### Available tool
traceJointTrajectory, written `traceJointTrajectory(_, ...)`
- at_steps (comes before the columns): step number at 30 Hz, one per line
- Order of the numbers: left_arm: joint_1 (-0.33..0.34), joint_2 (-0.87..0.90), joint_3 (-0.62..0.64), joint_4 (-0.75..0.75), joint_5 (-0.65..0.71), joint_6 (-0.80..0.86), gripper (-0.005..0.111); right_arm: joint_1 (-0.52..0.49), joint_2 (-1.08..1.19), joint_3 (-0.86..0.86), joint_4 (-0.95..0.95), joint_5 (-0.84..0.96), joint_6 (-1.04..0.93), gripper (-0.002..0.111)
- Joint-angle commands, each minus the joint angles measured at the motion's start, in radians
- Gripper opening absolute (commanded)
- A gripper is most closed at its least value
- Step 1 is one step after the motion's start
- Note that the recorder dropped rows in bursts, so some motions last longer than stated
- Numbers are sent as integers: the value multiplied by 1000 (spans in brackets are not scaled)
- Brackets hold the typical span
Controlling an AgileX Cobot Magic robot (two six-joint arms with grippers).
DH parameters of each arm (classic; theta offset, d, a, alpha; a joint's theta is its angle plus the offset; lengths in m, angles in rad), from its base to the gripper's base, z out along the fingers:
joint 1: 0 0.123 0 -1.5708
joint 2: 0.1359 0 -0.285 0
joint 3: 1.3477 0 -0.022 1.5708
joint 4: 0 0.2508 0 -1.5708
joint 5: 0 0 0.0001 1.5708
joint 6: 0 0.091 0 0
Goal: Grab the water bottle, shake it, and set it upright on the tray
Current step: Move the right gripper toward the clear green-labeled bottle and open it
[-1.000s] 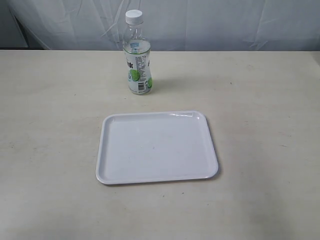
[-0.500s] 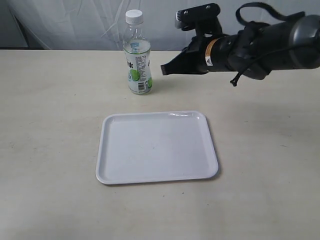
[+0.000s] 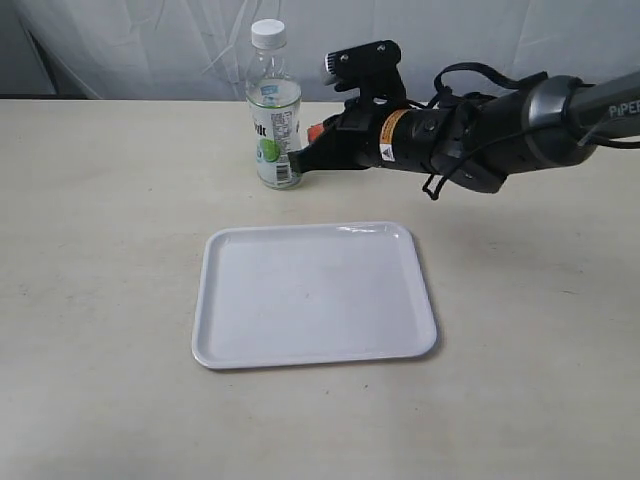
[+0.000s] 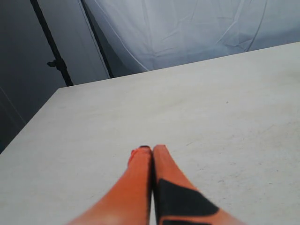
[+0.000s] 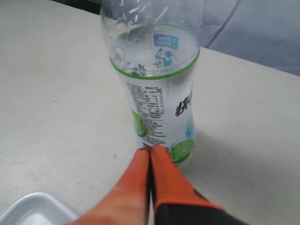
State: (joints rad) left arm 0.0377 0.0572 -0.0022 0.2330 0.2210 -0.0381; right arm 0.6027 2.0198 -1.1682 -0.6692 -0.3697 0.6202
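Clear plastic, white cap: your water bottle point(image 3: 273, 110) stands upright on the surface point(image 3: 100, 250), beyond the tray's point(image 3: 310, 300) far edge in the exterior view and apart from it. Your right gripper point(image 3: 297, 160) is beside the bottle, well above its base, orange fingers pressed together, tips right at the label; touching or just short, I can't tell. It grips nothing. Your left gripper point(image 4: 151, 150) hangs over bare surface, fingers together too, holding nothing.
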Motion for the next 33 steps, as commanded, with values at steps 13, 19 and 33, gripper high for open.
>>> traceJointTrajectory(13,1,-4,2,-4,-13,-7,0,-2,89,-145,-66,107,6,94)
traceJointTrajectory(19,1,-4,2,-4,-13,-7,0,5,91,-145,-63,24,6,104)
traceJointTrajectory(33,1,-4,2,-4,-13,-7,0,50,172,-272,-50,-23,-3,104)
